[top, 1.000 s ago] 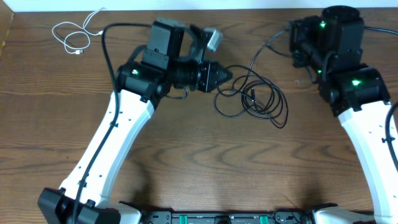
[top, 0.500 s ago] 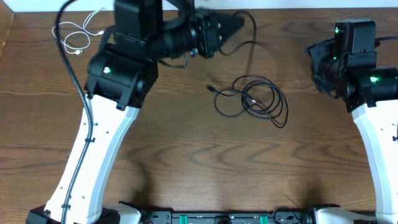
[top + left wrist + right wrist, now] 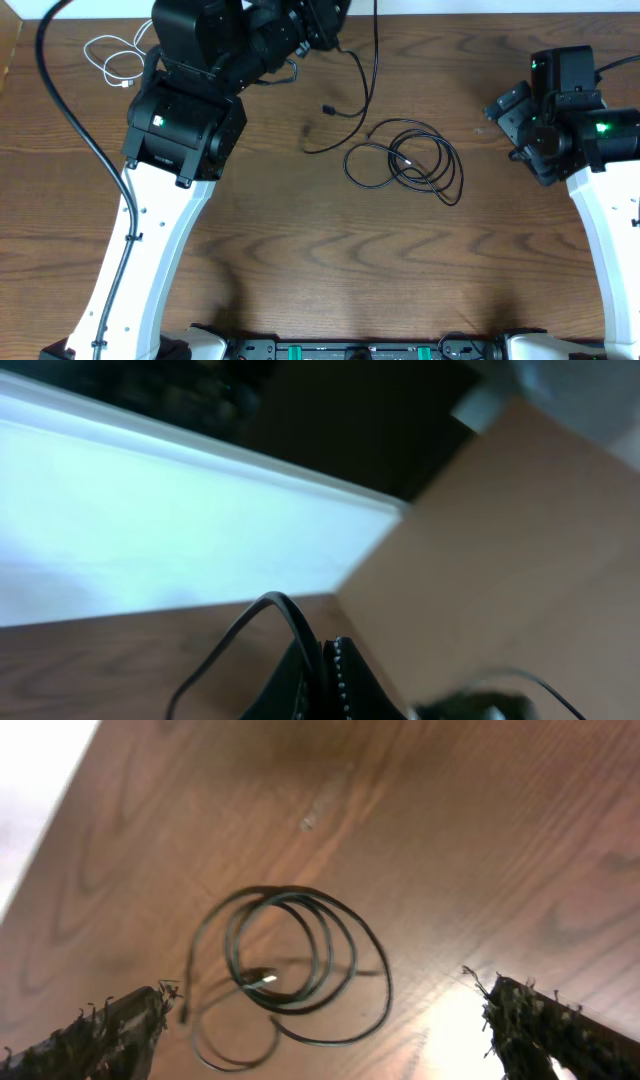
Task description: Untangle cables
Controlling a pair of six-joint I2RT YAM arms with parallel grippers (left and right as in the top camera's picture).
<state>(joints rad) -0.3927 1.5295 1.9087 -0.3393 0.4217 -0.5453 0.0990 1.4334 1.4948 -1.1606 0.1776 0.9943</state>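
Note:
My left gripper [image 3: 333,10] is raised high at the back of the table and is shut on one black cable [image 3: 361,78]. That cable hangs down from it, and its plug end [image 3: 328,108] dangles just above the wood. In the left wrist view the cable [image 3: 268,603] loops out from between the pressed fingertips [image 3: 340,670]. A second black cable [image 3: 405,165] lies coiled at the table's middle, seen below in the right wrist view as a coil [image 3: 290,960]. My right gripper [image 3: 506,125] [image 3: 330,1030] stands wide open to the right of the coil, holding nothing. A short white cable [image 3: 115,60] lies at the back left.
The left arm's white link [image 3: 150,230] slants across the left half of the table. The right arm [image 3: 600,190] stands along the right edge. The table's back edge meets a white wall [image 3: 150,540].
My left gripper rose and swung toward the back with the black cable, drawing it out of the coil. My right gripper opened wide and drew back to the right.

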